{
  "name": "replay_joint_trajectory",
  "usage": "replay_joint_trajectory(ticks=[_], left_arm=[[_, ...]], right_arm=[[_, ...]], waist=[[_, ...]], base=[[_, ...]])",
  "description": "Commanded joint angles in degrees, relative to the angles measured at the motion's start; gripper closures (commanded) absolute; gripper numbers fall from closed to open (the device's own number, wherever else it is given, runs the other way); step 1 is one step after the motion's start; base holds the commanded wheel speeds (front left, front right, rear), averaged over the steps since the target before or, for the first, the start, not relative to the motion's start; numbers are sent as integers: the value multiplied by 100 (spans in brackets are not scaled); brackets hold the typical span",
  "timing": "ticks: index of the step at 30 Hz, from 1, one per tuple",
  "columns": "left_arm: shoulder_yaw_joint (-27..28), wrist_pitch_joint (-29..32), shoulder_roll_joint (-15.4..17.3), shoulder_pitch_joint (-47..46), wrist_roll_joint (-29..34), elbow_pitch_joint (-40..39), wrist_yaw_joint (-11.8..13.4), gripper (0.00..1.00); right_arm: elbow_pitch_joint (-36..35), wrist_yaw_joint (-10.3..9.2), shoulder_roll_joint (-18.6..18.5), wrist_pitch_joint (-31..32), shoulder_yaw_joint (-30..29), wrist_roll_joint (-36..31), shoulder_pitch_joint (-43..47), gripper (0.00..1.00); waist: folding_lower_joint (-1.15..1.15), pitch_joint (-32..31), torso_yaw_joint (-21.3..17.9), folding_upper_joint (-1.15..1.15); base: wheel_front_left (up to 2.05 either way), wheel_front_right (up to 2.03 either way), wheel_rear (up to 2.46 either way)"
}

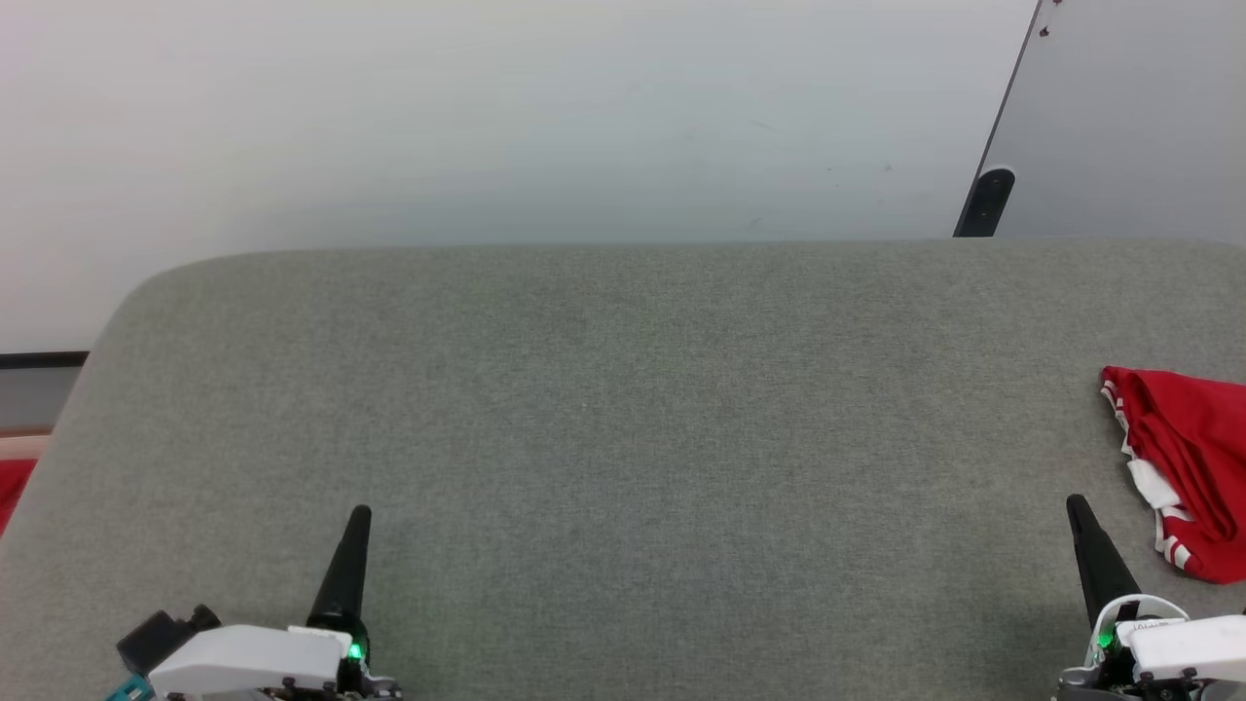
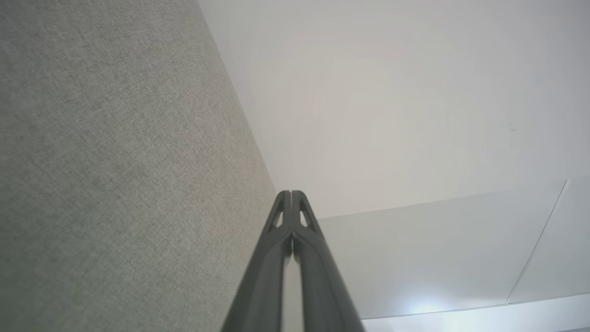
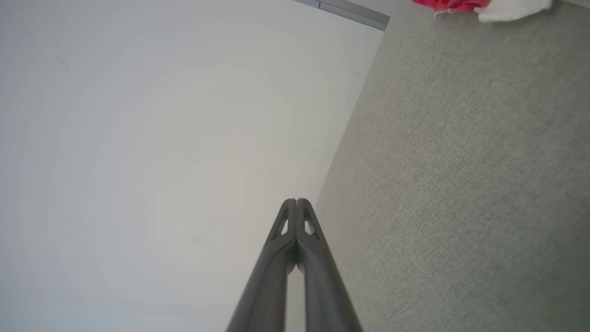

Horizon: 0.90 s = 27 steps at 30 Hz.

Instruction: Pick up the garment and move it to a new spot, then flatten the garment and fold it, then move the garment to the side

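The garment (image 1: pixel 1183 467), red with white striped trim, lies bunched at the right edge of the grey surface (image 1: pixel 623 419), partly cut off by the head view's border. A sliver of the garment (image 3: pixel 465 5) shows at the top of the right wrist view. My right gripper (image 1: pixel 1077 506) is shut and empty at the lower right, just left of the garment and apart from it; its tips (image 3: pixel 297 201) press together. My left gripper (image 1: pixel 360 513) is shut and empty at the lower left, far from the garment, tips (image 2: pixel 291 192) touching.
The grey fabric surface has a rounded far-left corner and ends at a pale floor (image 1: pixel 487 117) beyond. A dark post foot (image 1: pixel 985 202) stands past the far edge at the right. A red cloth scrap (image 1: pixel 12 487) shows off the left edge.
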Motion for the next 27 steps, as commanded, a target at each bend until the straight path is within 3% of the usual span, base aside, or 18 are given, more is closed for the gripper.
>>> replay_joint_trajectory(ticks=[1, 27], left_arm=[[30, 16, 3, -101, -107, -7, -32, 100], [202, 312, -90, -267, -1125, 130, -51, 100]], right_arm=[[-7, -6, 14, 18, 10, 102, -129, 100], [213, -7, 115, 155, 32, 1054, -322, 100]], waist=[[0, 1, -3, 0], [0, 14, -77, 0]], base=[[0, 0, 0], [0, 0, 0]])
